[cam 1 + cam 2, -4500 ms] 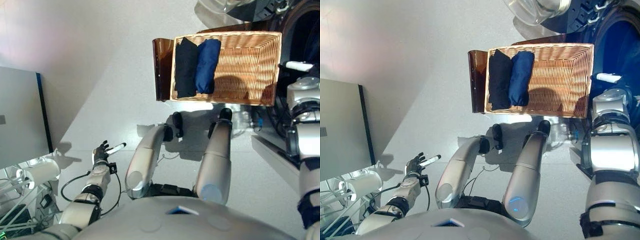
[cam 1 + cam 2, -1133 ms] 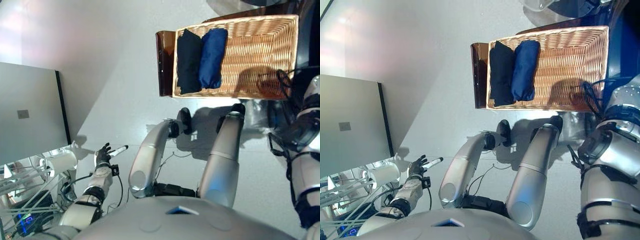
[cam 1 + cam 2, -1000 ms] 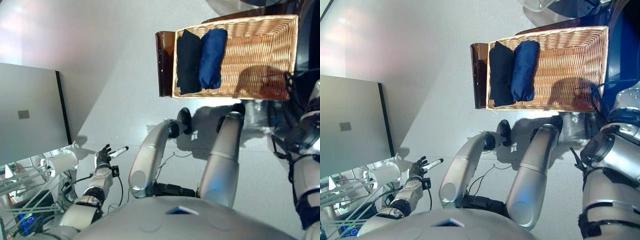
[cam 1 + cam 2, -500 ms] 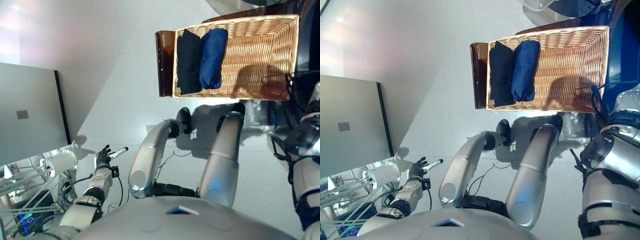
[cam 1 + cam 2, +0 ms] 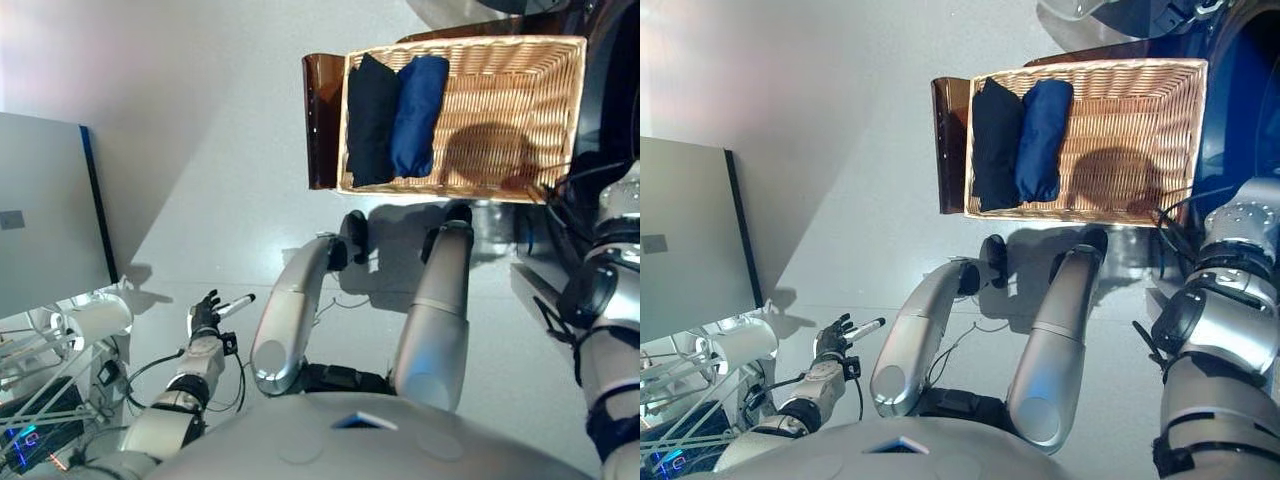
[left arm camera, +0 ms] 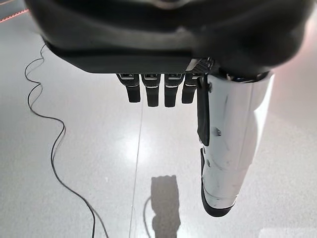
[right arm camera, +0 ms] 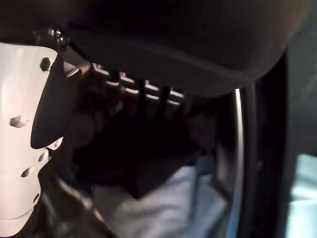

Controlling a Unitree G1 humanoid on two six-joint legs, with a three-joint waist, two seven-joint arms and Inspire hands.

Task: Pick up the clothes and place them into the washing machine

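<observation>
A rectangular woven wicker basket on a dark brown stand holds 2 folded garments side by side, a black one and a navy blue one. The left hand hangs low, relaxed and empty. The right hand is opening above pale fabric.

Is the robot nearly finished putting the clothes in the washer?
Not yet. Some looks done: a pale cloth lies inside the washer's round rim. Right hand: it is opening there, with a dark shape just past it, though I cannot tell if that is cloth. Left: a black roll and a blue roll wait in the basket. The left hand hangs open and empty.
</observation>
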